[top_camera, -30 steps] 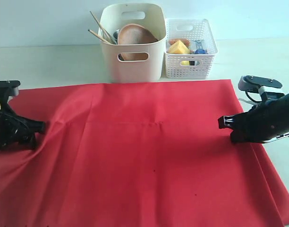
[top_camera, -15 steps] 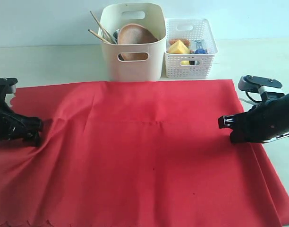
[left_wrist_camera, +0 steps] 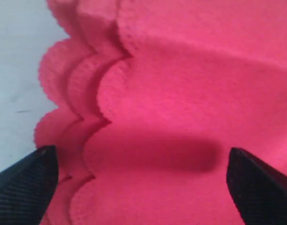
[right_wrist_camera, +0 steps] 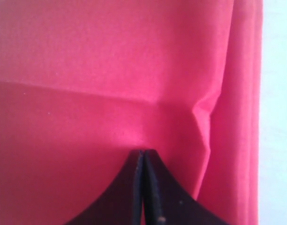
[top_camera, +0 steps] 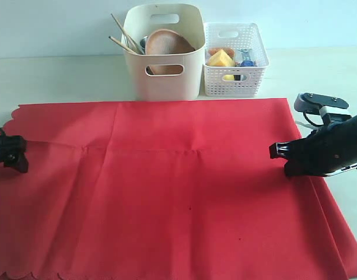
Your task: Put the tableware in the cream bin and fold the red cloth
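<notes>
Left tool held low, fingers spread wide apart, right tool low, fingers pressed tightly together.

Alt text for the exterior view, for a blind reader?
A red cloth lies spread flat, the left tool at its left edge, the right tool on its right part. Behind stand a cream bin holding tableware and a white basket.
</notes>
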